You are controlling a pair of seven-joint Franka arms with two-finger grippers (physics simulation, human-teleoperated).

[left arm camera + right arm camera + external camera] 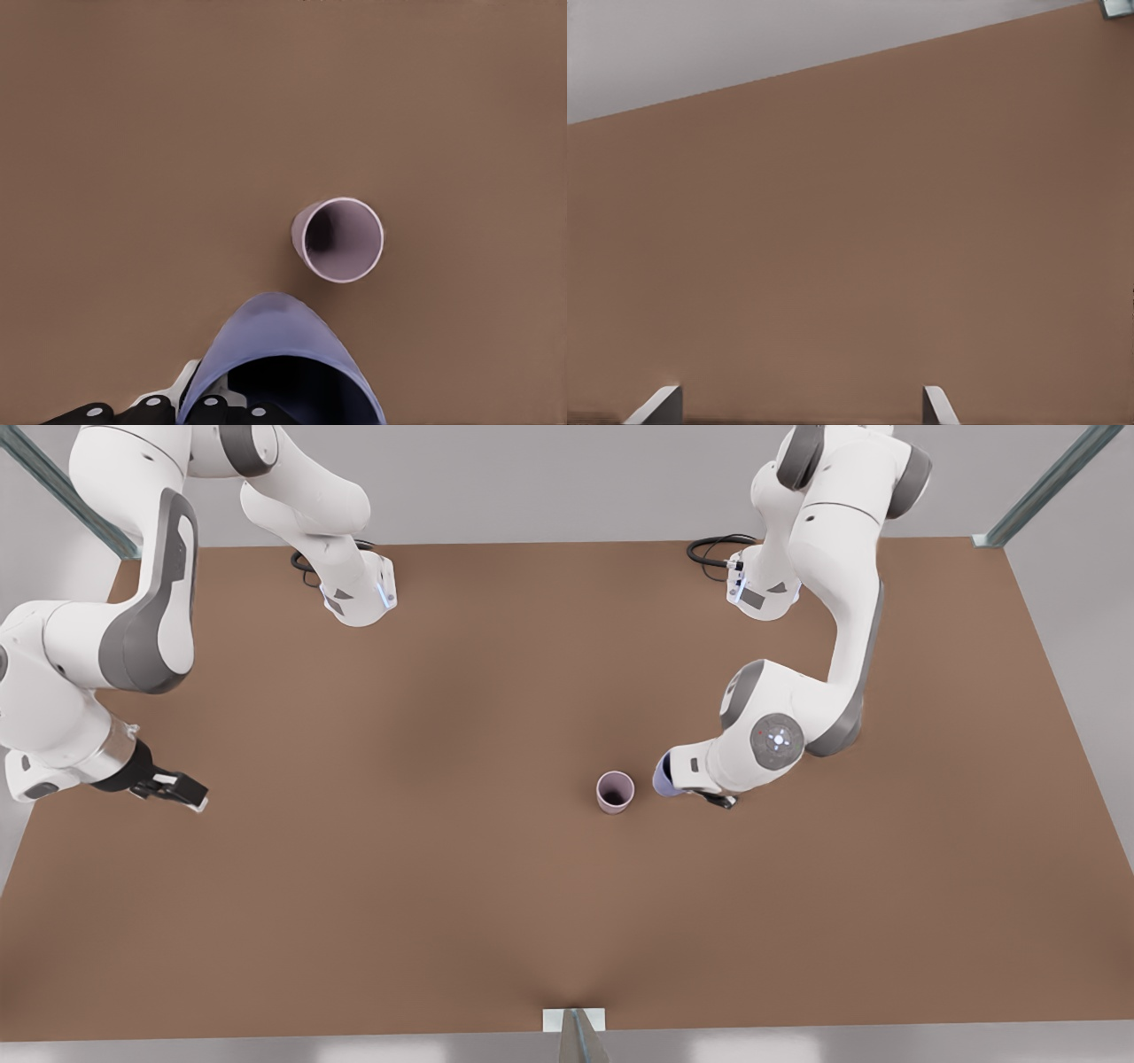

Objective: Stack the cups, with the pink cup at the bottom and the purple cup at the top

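The pink cup (615, 792) stands upright on the brown table, its dark inside showing, right of centre in the front view; it is also in the left wrist view (338, 240). Just to its right in the front view is the purple cup (664, 777), with my left gripper (689, 788) shut on it. In the left wrist view the purple cup (279, 354) sits close under the camera, and the fingers (190, 394) are at its rim. The two cups are apart. My right gripper (182, 790) waits open at the front view's far left, its fingertips (660, 403) spread over bare table.
The brown table (443, 886) is bare around the cups. Both arm bases (359, 593) and cables sit at the far edge. A metal bracket (574, 1023) marks the near edge, and frame posts (1045, 487) stand at the far corners.
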